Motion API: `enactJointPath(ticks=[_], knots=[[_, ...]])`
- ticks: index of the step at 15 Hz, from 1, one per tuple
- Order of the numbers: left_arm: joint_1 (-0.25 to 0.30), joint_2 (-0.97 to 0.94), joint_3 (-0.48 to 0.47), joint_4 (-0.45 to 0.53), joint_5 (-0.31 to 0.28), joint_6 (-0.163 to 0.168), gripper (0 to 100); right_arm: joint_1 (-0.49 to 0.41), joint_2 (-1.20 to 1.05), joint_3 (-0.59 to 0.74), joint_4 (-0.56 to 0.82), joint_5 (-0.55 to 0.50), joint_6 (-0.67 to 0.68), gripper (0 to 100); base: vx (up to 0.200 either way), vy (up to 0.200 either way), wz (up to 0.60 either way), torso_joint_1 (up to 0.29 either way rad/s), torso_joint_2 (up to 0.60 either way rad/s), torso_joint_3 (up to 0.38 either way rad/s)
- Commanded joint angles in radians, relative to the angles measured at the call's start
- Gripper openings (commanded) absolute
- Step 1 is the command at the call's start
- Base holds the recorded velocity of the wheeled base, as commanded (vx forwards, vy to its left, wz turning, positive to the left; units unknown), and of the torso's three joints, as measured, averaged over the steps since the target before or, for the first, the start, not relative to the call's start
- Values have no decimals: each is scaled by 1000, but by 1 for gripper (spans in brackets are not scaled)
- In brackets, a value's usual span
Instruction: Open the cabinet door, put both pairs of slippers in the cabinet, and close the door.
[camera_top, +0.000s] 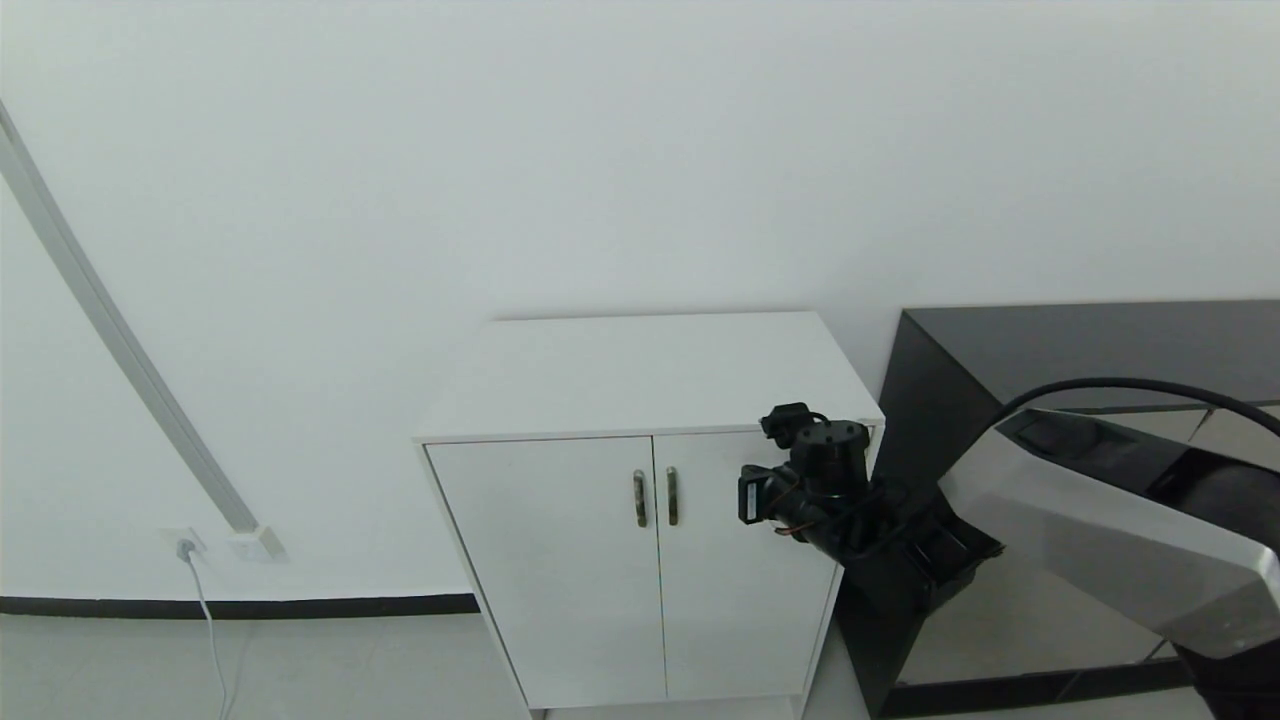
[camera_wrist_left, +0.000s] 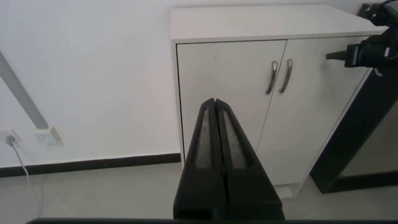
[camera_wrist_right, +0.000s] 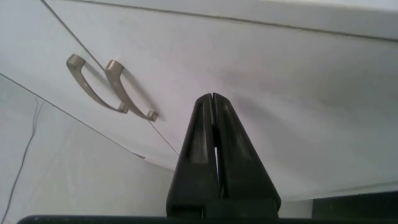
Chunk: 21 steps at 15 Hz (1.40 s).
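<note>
A white cabinet (camera_top: 640, 375) stands against the wall with both doors shut. Two metal handles (camera_top: 656, 497) sit side by side at the middle seam. My right arm's wrist (camera_top: 815, 490) hovers in front of the right door (camera_top: 740, 590), to the right of the handles. My right gripper (camera_wrist_right: 213, 98) is shut with nothing in it, its tips close to the door face, apart from the right door's handle (camera_wrist_right: 127, 90). My left gripper (camera_wrist_left: 214, 102) is shut and empty, held well back from the cabinet (camera_wrist_left: 261, 22) and facing the left door (camera_wrist_left: 224, 81).
A black cabinet with a mirrored front (camera_top: 1050, 345) stands close against the white cabinet's right side. On the left wall are a slanted conduit (camera_top: 120, 340) and a socket with a grey cable (camera_top: 205, 600) running to the floor. Bare floor lies before the cabinet.
</note>
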Motion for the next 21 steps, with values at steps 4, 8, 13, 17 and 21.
enactJointPath(ticks=[4,8,13,17,21], knots=[[0,1,0,0,0,0,0,-73,-123,212,-71,-1,-3,0,0,0,0,0,0,0],[0,1,0,0,0,0,0,-205,-269,455,-165,-1,-43,0,0,0,0,0,0,0],[0,1,0,0,0,2,0,-403,-519,754,-238,2,-121,0,0,0,0,0,0,0],[0,1,0,0,0,0,0,-570,-780,947,-225,74,-204,0,0,0,0,0,0,0],[0,1,0,0,-2,0,0,-614,-1019,1051,-100,137,-230,0,0,0,0,0,0,0]])
